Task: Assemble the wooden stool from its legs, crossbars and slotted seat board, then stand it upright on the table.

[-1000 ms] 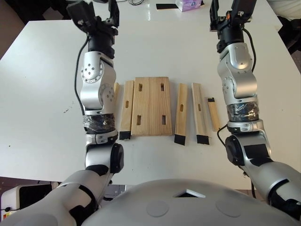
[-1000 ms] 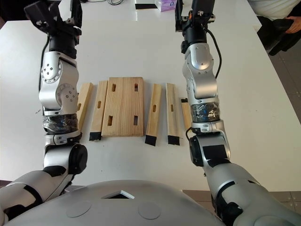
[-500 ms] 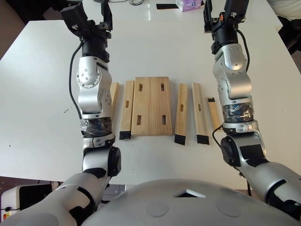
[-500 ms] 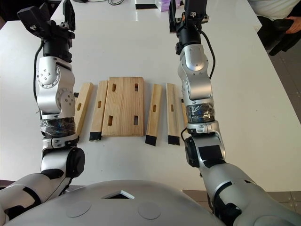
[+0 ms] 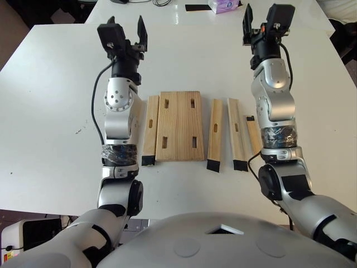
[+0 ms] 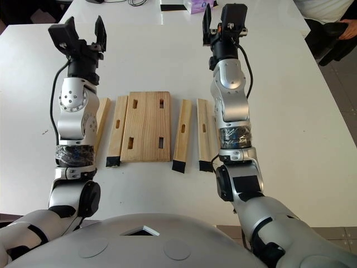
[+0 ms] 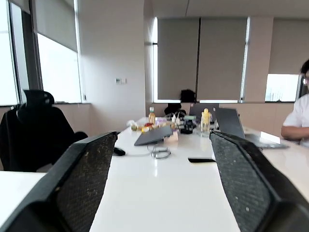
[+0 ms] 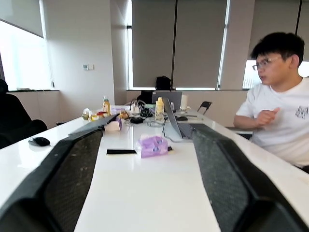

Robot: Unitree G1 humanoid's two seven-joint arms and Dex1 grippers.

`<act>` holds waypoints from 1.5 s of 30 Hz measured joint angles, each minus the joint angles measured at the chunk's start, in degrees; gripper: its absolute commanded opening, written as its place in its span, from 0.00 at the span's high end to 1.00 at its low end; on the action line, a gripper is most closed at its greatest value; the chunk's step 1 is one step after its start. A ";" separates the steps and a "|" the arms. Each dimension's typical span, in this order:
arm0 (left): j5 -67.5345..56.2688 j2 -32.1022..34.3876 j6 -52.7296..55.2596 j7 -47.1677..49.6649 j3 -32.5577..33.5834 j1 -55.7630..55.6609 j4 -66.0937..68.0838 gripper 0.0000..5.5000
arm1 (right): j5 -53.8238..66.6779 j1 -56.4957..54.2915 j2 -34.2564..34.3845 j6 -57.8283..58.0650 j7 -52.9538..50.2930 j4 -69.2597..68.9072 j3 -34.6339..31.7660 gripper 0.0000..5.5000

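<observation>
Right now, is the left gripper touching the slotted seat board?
Apart. The left eye view shows the left gripper open beyond the far edge of the seat board, with bare table between them.

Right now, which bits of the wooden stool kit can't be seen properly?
- Leftmost slat: left arm covers most of it in the left eye view.
- Short rightmost slat: right arm covers part of it, both eye views.
- Purple box: cut off by the top edge.
</observation>
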 measured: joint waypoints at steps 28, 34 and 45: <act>-16.65 27.10 29.58 -30.32 14.94 19.81 -4.20 0.35 | -3.53 11.15 -1.54 4.29 -1.95 -9.92 -4.03 0.38; -15.69 28.58 31.13 -32.24 12.25 26.14 -7.48 0.35 | -4.12 14.76 -1.62 3.28 -4.02 -12.25 -6.84 0.38; -13.47 27.00 28.54 -31.96 9.41 31.84 -12.77 0.35 | -4.39 14.96 -4.62 3.27 -3.70 -12.37 -8.83 0.38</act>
